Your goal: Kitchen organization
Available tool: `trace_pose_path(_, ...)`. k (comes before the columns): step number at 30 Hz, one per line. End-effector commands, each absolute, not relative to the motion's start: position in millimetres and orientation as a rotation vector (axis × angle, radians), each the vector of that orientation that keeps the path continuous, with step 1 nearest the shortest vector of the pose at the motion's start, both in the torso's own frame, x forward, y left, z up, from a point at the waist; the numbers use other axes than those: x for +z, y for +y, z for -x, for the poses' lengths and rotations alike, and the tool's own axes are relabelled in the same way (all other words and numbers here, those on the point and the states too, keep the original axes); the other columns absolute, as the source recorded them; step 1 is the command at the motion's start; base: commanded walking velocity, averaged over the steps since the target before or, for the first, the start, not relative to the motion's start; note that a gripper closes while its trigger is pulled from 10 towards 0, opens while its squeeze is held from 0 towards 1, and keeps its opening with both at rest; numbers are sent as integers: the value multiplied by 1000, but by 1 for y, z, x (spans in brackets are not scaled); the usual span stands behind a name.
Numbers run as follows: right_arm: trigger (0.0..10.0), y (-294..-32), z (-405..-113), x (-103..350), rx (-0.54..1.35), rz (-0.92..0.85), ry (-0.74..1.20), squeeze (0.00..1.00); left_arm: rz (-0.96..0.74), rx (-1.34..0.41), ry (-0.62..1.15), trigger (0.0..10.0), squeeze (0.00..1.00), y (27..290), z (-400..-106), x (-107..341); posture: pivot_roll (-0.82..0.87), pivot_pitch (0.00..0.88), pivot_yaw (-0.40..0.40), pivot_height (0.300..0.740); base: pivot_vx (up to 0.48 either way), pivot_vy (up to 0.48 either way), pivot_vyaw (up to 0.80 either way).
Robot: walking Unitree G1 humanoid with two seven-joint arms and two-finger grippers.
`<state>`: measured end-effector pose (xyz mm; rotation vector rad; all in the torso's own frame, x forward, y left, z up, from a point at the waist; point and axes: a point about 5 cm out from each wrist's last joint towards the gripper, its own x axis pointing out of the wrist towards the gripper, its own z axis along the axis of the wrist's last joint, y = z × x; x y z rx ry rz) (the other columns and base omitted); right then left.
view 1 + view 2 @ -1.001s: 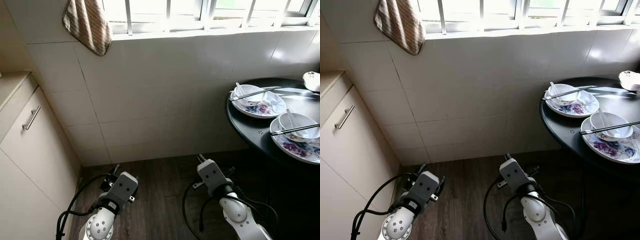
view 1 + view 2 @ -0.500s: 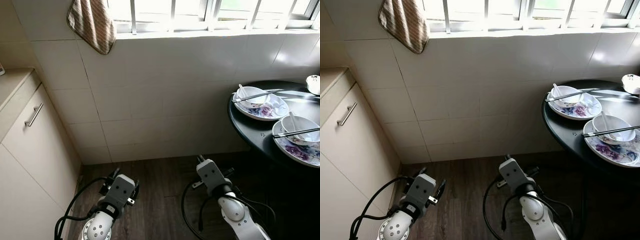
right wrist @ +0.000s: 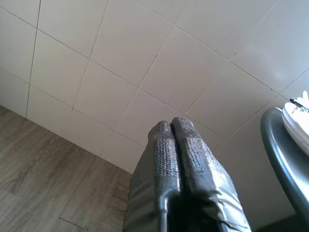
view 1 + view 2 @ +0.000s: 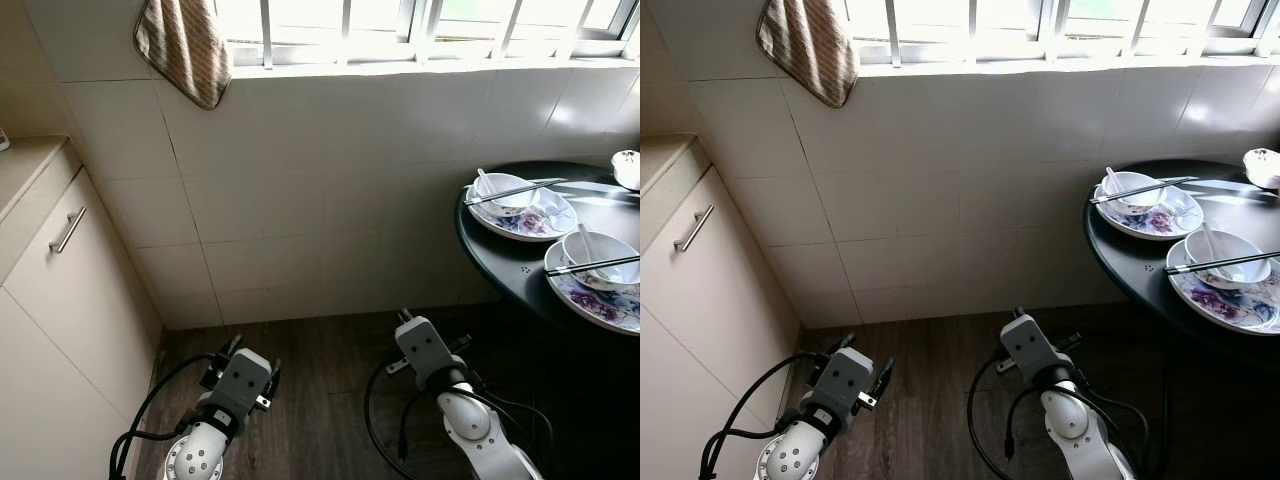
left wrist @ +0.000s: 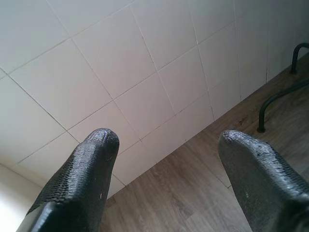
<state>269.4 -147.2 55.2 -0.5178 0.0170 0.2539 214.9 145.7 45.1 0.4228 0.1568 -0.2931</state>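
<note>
A round black table point(image 4: 500, 255) stands at the right against the tiled wall. On it lie two floral plates point(image 4: 545, 218) point(image 4: 600, 298), each carrying a white bowl point(image 4: 505, 190) point(image 4: 598, 250) with a spoon and chopsticks point(image 4: 512, 188) across it. Another white dish point(image 4: 627, 166) sits at the table's far right edge. My left gripper point(image 5: 166, 145) hangs low over the wood floor, open and holding nothing. My right gripper point(image 3: 175, 128) hangs low left of the table, shut with nothing between its fingers.
A beige cabinet point(image 4: 50, 300) with a metal handle point(image 4: 68, 229) runs along the left. A striped towel point(image 4: 185, 45) hangs at the left side of the barred window. The white tiled wall point(image 4: 320, 200) is straight ahead, with dark wood floor point(image 4: 320, 370) below it.
The view has shifted slightly to the left, so the table sits a little further right in the picture. Both arms keep hanging as before.
</note>
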Motion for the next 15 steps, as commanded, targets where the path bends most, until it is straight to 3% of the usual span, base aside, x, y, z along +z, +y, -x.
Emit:
trace_pose_path(1,10000,-149,-272,56,253,524,24,0,-409,-297,140,10000,0,144,-216,48,24,0,-21,740,0,0,0)
trace_pose_path(11,10000,-150,-272,57,262,523,23,0,-404,-294,141,10000,0,142,-216,48,28,0,-30,740,0,-443,0)
trace_pose_path(15,10000,-151,-271,57,264,521,22,0,-369,-281,112,10000,0,142,-216,51,26,0,-31,740,0,-182,0)
